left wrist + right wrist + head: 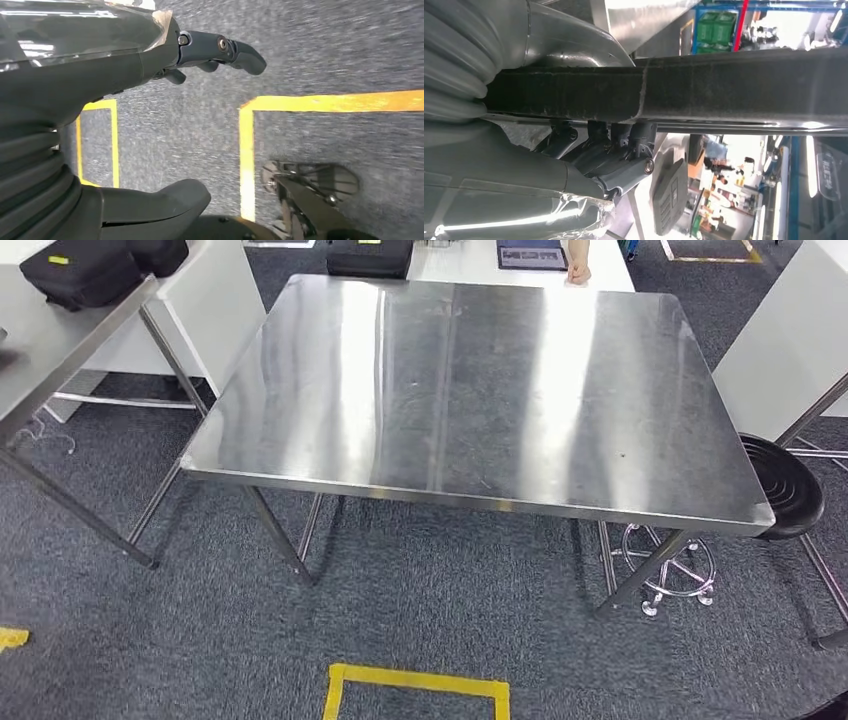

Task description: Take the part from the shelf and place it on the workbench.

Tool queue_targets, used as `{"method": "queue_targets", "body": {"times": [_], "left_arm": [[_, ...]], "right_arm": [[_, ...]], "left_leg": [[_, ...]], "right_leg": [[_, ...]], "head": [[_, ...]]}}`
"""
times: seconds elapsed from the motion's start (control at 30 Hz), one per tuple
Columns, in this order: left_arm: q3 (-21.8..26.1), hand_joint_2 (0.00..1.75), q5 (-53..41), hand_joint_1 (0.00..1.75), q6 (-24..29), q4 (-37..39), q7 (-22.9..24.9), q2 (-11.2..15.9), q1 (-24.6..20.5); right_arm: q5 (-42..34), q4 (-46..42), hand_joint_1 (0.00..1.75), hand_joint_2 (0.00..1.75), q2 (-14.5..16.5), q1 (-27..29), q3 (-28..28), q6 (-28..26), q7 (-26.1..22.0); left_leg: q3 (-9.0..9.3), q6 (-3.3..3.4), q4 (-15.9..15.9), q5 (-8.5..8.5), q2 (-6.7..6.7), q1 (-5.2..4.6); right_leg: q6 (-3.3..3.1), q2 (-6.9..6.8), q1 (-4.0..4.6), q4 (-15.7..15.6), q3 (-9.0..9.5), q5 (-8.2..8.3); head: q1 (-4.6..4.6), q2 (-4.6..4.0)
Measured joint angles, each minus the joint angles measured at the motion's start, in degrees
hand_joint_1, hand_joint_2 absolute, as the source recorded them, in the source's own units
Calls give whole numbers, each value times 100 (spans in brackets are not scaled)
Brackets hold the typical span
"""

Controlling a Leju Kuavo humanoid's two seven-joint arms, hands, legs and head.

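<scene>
The steel workbench point(470, 390) stands right in front of me in the head view, its top bare and shiny. In the right wrist view my right hand point(614, 150) grips the part point(734, 85), a long dark flat bar that runs across the whole picture. The thumb lies on one side of the bar and the dark fingers point(639, 137) curl round the other. My left hand point(100, 75) hangs over grey carpet in the left wrist view, fingers point(235, 50) stretched out, holding nothing.
A black stool point(790, 485) stands at the workbench's right corner. Left of it is a second steel table point(60, 350) carrying black bags point(85, 270). A person's hand point(578, 270) rests on a white table behind. Yellow tape point(415, 680) marks a box on the carpet.
</scene>
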Motion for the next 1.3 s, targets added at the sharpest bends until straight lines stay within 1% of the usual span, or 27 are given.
{"method": "queue_targets", "body": {"times": [0.1, 0.13, 0.17, 0.2, 0.23, 0.27, 0.3, 0.4, 0.47, 0.5, 0.53, 0.6, 0.63, 0.67, 0.7, 0.77, 0.8, 0.83, 0.9, 0.97, 1.0, 1.07, 1.13, 1.17, 1.2, 1.27, 1.3], "left_arm": [[-1, 175, 1, 0, 8, 1, 16, -5, 17], [-1, 175, 6, 0, 14, 1, 22, -7, 26], [0, 175, 15, 0, 19, 1, 24, -7, 34], [1, 175, 24, 0, 27, 1, 25, -7, 41], [1, 175, 31, 0, 34, 2, 26, -4, 46], [2, 175, 35, 0, 43, 7, 27, 0, 50], [4, 175, 35, 0, 59, 12, 25, 4, 51], [13, 175, 35, 0, 96, 17, -9, 6, 31], [19, 175, 34, 0, 99, 8, -28, 0, 13], [21, 175, 37, 0, 96, 4, -31, -2, 4], [22, 175, 43, 0, 92, 4, -27, 0, 4], [30, 175, 75, 0, 88, 5, -10, -5, 6], [36, 175, 95, 0, 93, 5, 0, -12, 18], [42, 175, 117, 0, 104, 5, 8, -20, 34], [50, 175, 133, 0, 123, 5, 14, -27, 51], [68, 175, 154, 0, 188, 10, 25, -32, 66], [76, 175, 156, 0, 224, 17, 22, -32, 62], [83, 175, 158, 0, 256, 24, 10, -32, 56], [94, 175, 162, 0, 285, 31, -25, -36, 42], [102, 175, 148, 0, 255, 31, -40, -38, 31], [102, 175, 123, 0, 223, 31, -32, -39, 24], [80, 175, 11, 0, 142, 30, 15, -44, 6], [21, 175, -138, 0, 76, 26, 103, -46, -18], [-19, 175, -198, 0, 54, 22, 152, -45, -35], [-60, 175, -252, 0, 39, 18, 200, -44, -63], [-127, 175, -308, 0, 24, 11, 262, -39, -138], [-152, 175, -320, 0, 20, 9, 276, -37, -176]], "right_arm": [[11, -5, 175, 175, 8, -1, -1, 9, -5], [15, -5, 175, 175, 9, 0, -1, 14, -5], [18, -5, 175, 175, 12, 1, -2, 20, -4], [19, -5, 175, 175, 16, -1, -3, 26, -3], [20, -5, 175, 175, 21, -3, -3, 31, -2], [25, -5, 175, 175, 28, -13, -5, 35, 0], [33, -4, 175, 175, 34, -30, -8, 39, 6], [64, -5, 175, 175, 47, -79, -9, 53, 26], [76, -16, 175, 175, 49, -103, -11, 65, 34], [81, -20, 175, 175, 45, -125, -16, 72, 35], [84, -20, 175, 175, 39, -146, -23, 79, 34], [85, -7, 175, 175, 32, -167, -38, 95, 33], [83, 4, 175, 175, 31, -165, -44, 104, 33], [81, 13, 175, 175, 30, -164, -49, 115, 32], [79, 19, 175, 175, 28, -165, -53, 125, 32], [78, 28, 175, 175, 24, -165, -58, 141, 31], [76, 36, 175, 175, 23, -165, -60, 147, 36], [79, 45, 175, 175, 23, -162, -61, 159, 55], [139, 60, 175, 175, 21, -156, -62, 231, 177], [455, 79, 175, 175, -32, -157, -61, 448, 539], [723, 103, 175, 175, -91, -165, -58, 590, 751], [1562, 241, 175, 175, -334, -229, -18, 886, 1100], [2471, 560, 175, 175, -752, -442, 111, 1138, 1354], [2811, 797, 175, 175, -1013, -624, 219, 1232, 1473], [3061, 1081, 175, 175, -1296, -841, 356, 1308, 1587], [3297, 1594, 175, 175, -1782, -1227, 639, 1365, 1720], [3325, 1781, 175, 175, -1961, -1363, 756, 1362, 1743]], "left_leg": [[-800, -93, 1134, -268, -9, 53], [-1013, -107, 1305, -202, -9, 61], [-1119, -112, 1252, -4, -8, 66], [-1113, -108, 976, 301, -8, 69], [-1035, -88, 594, 617, -16, 66], [-927, -56, 286, 836, -41, 56], [-834, -14, 71, 937, -61, 41], [-713, 132, -48, 815, -87, -16], [-543, 207, -232, 754, -83, 12], [-426, 236, -355, 726, -80, 36], [-329, 253, -451, 694, -78, 53], [-187, 272, -540, 589, -82, 61], [-111, 268, -551, 523, -86, 62], [-19, 258, -552, 458, -89, 65], [91, 240, -550, 393, -90, 72], [282, 182, -535, 262, -93, 73], [329, 145, -521, 200, -102, 63], [342, 113, -511, 156, -106, 47], [347, 70, -520, 105, -112, 38], [368, 31, -485, 40, -90, 57], [319, 10, -343, -44, -71, 63], [-49, -15, 341, -328, -40, 68], [-583, -17, 1105, -518, -31, 70], [-750, -5, 1231, -438, -29, 69], [-804, 15, 1121, -228, -27, 69], [-623, 75, 416, 334, -21, 61], [-493, 100, 72, 504, -17, 46]], "right_leg": [[-74, 4, 4, -3, 177, -172], [-72, 14, 4, -3, 243, -244], [-63, 26, 0, -4, 328, -324], [-48, 39, -6, -6, 433, -410], [-27, 55, -14, -7, 537, -493], [8, 69, 0, -4, 625, -568], [53, 83, 6, -10, 686, -626], [172, 105, 2, -165, 814, -694], [204, 72, 12, -206, 897, -747], [205, 51, 25, -31, 819, -810], [196, 30, 27, 314, 613, -898], [198, 21, 29, 1179, -28, -1037], [233, 20, 23, 1450, -301, -1006], [295, 19, 15, 1507, -470, -868], [380, 14, 3, 1314, -519, -609], [521, -16, -13, 605, -441, -10], [514, -28, -14, 313, -376, 182], [460, -36, -9, 161, -347, 263], [310, -27, 10, 107, -322, 239], [203, -18, -9, 93, -285, 200], [148, -18, -25, 84, -249, 175], [53, -26, -29, 78, -190, 124], [3, -21, -11, 78, -157, 87], [-6, -4, -3, 78, -136, 71], [-4, 21, 1, 78, -104, 50], [33, 55, 3, 75, -28, -6], [65, 57, 21, 74, -6, -38]], "head": [[-21, 0], [-21, 0], [-23, 0], [-23, 0], [-26, 0], [-19, 0], [-6, -1], [-27, -1], [-35, 0], [-28, 0], [-17, 0], [-7, 0], [-5, 0], [-4, 0], [-1, 0], [16, -1], [35, -1], [43, -1], [49, 0], [42, 0], [39, 0], [36, 0], [39, 0], [38, 0], [38, 0], [38, 0], [43, 0]]}}
